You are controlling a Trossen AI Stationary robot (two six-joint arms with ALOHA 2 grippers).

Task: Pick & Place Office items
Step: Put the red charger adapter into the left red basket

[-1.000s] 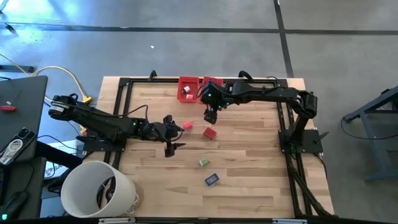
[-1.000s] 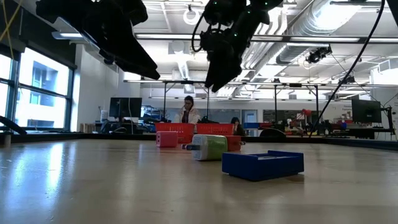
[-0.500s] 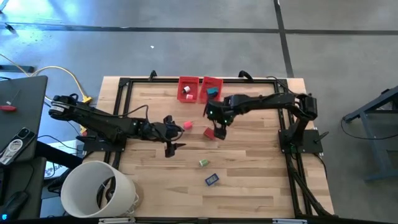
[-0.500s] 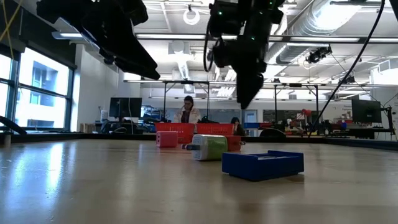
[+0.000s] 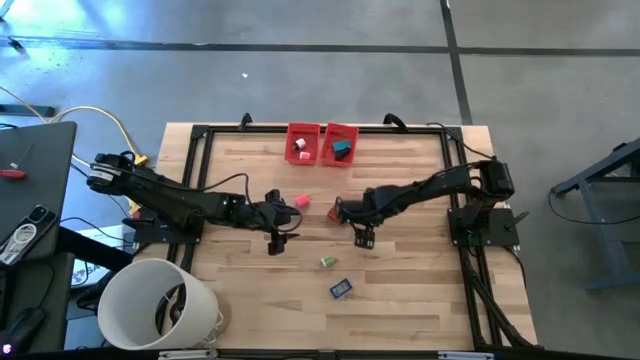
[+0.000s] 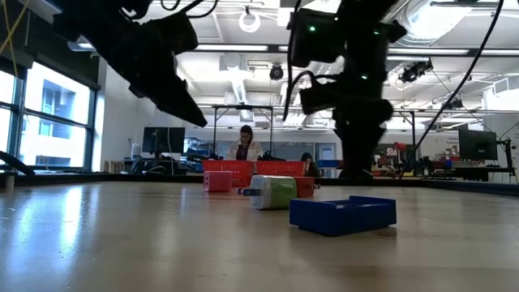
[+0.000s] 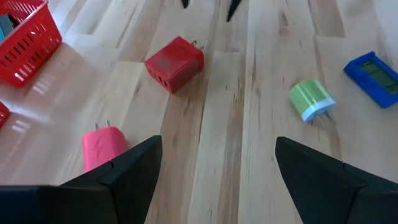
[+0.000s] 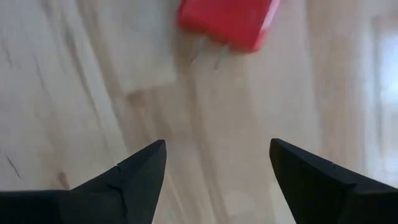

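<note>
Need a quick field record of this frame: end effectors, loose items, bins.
left end effector: open, empty, beside pink piece
right end effector: open, empty, near red piece
loose on table: pink, red, green piece, blue piece
red bins: far edge; white and teal pieces inside

Wooden table (image 5: 400,280): two red bins (image 5: 303,144) at far edge; pink (image 5: 299,201), red (image 5: 334,211), green (image 5: 326,262), blue (image 5: 341,289) pieces.

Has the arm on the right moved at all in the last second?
Yes. In the high view the right gripper has come away from the red bins, past the red piece, toward the table's middle.
</note>
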